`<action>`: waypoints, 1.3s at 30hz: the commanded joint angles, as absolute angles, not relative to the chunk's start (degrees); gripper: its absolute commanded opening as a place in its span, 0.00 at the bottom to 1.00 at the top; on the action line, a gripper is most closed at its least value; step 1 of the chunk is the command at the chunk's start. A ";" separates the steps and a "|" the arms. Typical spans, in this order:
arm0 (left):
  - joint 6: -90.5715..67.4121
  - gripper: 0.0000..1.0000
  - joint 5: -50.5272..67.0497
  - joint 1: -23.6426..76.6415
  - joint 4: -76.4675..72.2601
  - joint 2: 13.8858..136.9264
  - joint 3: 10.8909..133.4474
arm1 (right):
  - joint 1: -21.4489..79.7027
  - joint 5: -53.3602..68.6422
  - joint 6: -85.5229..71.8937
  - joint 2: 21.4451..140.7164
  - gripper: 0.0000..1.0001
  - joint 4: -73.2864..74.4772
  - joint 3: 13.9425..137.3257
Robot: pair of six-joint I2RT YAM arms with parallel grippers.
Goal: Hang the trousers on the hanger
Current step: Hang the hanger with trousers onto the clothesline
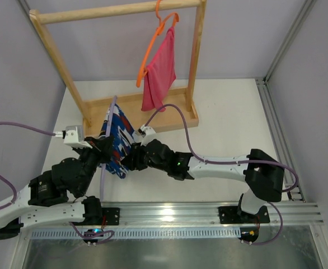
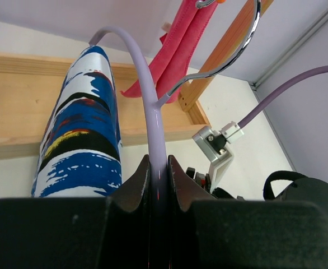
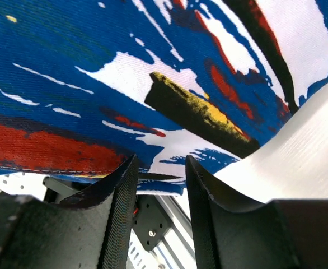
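I'm pinching the thin lilac plastic hanger (image 2: pixel 147 95) in the left gripper (image 2: pixel 158 162), with the blue-white-red brushstroke-print trousers (image 1: pixel 117 140) seemingly hanging draped over it between both grippers and the right gripper (image 3: pixel 161 162) sitting spread beside the cloth; I'm judging the task nearly done, only straightening and letting go remaining.

Matt cloth trousers (image 3: pixel 153 67), smooth plastic hanger (image 2: pixel 147 84)

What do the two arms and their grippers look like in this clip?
The left arm and right arm have white links between chunky black joints. A purple cable loops to each wrist. The left gripper and right gripper have matte black wedge-shaped fingers; the right arm shows a small green light.
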State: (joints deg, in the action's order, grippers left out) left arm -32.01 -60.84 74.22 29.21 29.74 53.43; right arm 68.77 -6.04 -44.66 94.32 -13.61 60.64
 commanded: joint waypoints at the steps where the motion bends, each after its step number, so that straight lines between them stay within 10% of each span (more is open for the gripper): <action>1: -25.85 0.00 -65.04 74.18 18.72 31.19 58.70 | 68.47 -6.67 -42.72 91.33 0.44 -12.57 61.36; 21: -16.43 0.00 -65.13 71.02 19.59 40.95 65.65 | 67.94 -12.48 -43.15 61.01 0.45 -3.96 46.07; 39: -23.74 0.00 -36.30 38.50 28.21 49.73 80.23 | 68.03 -16.79 -42.71 44.92 0.55 4.22 39.91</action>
